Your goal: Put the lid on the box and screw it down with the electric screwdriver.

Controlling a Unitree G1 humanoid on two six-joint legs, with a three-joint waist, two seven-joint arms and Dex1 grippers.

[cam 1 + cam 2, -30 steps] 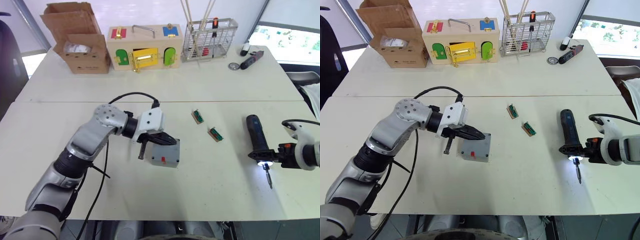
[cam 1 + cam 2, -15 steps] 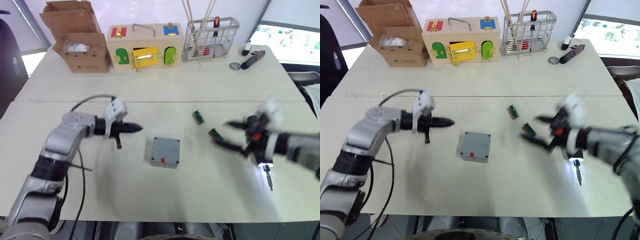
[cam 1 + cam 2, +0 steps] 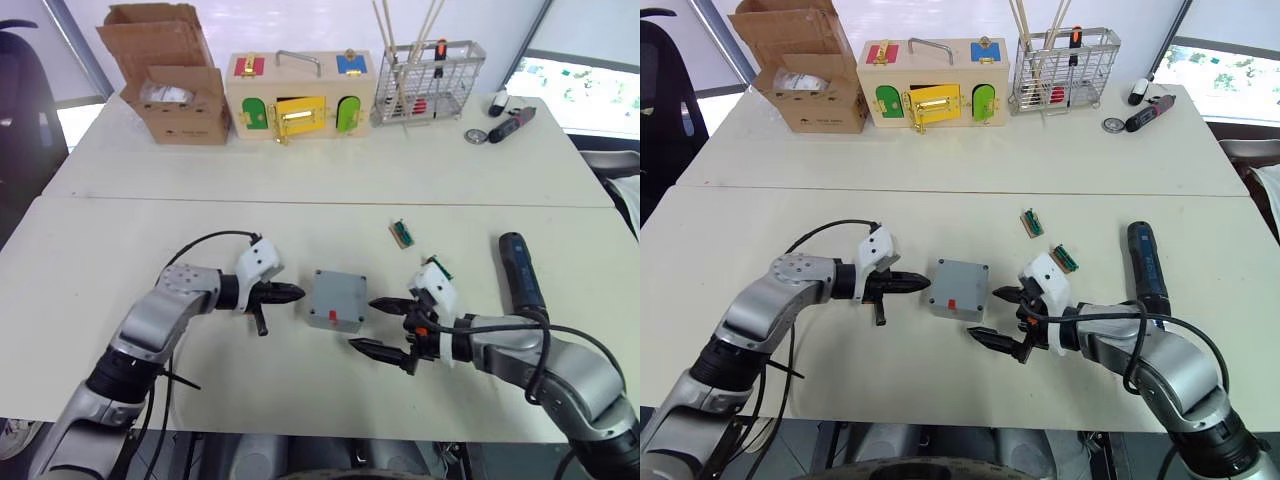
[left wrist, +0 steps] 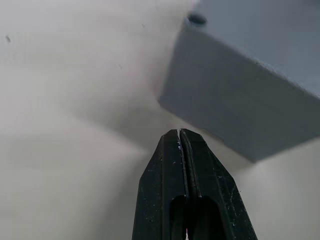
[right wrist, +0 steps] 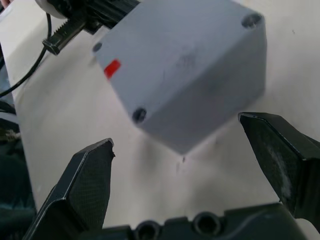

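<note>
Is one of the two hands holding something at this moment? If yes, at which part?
Nothing is held. The left hand is shut beside the box. The right hand is open on the box's other side. The electric screwdriver lies on the table.

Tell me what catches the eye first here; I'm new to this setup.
The grey box at the table's middle, lid on, flanked by both arms. The left end effector points at it, shut; the right end effector gapes wide open beside it. The electric screwdriver lies further right.

Cardboard box, wooden box, wire basket
</note>
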